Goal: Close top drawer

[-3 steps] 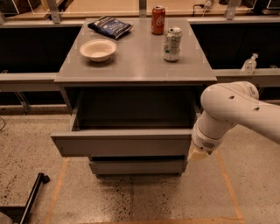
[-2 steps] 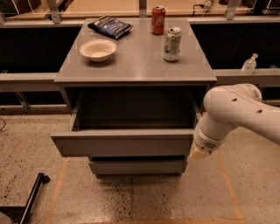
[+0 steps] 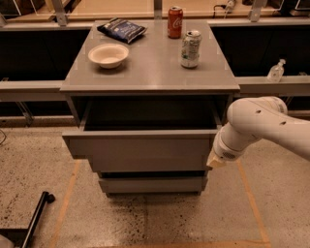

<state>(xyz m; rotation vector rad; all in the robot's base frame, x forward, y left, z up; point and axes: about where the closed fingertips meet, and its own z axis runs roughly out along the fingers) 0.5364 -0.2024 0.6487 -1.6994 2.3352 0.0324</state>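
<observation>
A speckled terrazzo floor (image 3: 145, 220), marked with orange tape lines (image 3: 65, 198), runs under a grey cabinet (image 3: 150, 72). The cabinet stands against a long grey ledge (image 3: 29, 87) with dark recesses above and below it. Past the ledge lies a pale wood surface (image 3: 121, 7) in warm, dim light, a small clear bottle (image 3: 275, 71) stands on the ledge to the right, and a black wheeled leg (image 3: 34, 220) slants across the floor at lower left. The gripper (image 3: 215, 161) is low at the cabinet's right front corner, above the floor.

Your one camera sits high out front, tilted down at the cabinet (image 3: 150, 70), fairly close; the gripper (image 3: 215, 161) is lower right.
</observation>
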